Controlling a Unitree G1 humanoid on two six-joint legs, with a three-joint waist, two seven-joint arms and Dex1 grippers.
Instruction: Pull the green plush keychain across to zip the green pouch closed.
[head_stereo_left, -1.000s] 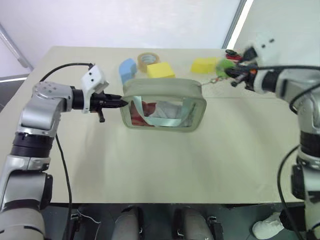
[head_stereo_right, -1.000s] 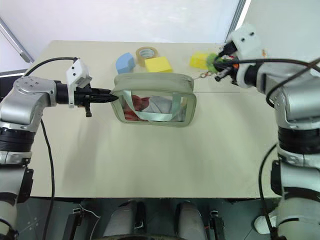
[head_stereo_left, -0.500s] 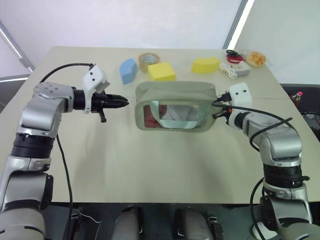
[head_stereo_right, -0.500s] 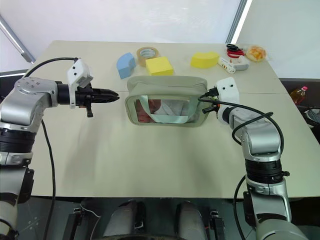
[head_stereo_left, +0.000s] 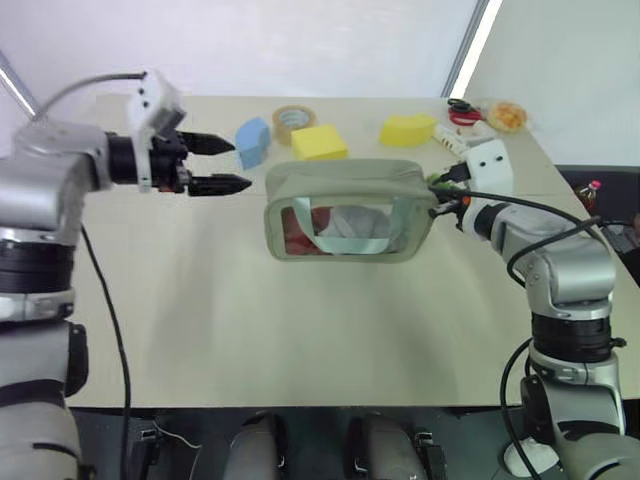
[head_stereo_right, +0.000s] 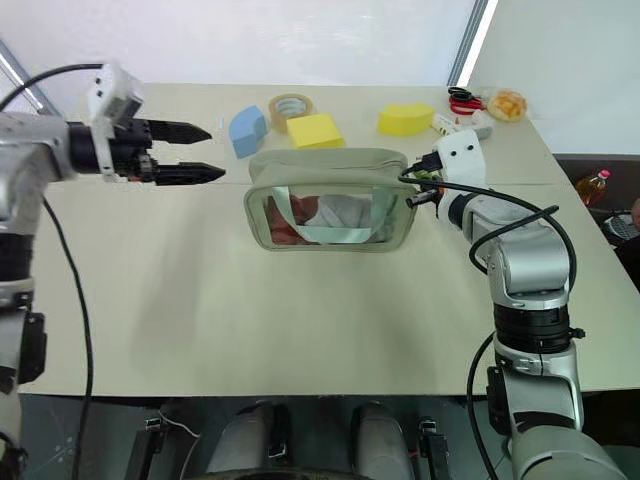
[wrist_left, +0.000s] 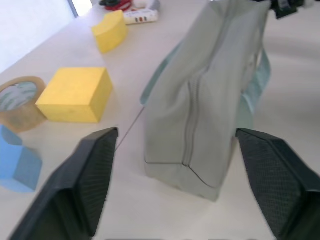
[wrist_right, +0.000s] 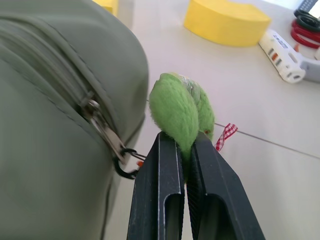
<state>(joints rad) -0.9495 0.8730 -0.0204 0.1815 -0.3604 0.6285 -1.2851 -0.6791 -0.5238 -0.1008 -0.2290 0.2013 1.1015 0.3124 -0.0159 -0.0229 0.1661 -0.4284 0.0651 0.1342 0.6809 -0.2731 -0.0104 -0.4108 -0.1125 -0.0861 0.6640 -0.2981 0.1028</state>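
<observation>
Zip looks fully run: in the left wrist view the zipper line is shut along the top, and the slider sits at the right end of the green pouch.

Your right hand is clenched on the green plush keychain, just beside that end.

Your left hand has just released the pouch's left end; its 2 fingers now stand apart, lifted toward the surface's left far corner.

Since 1 second ago, the pouch has shifted right and the keychain has come down to it.

Judgement: task essentially done; let go next.
</observation>
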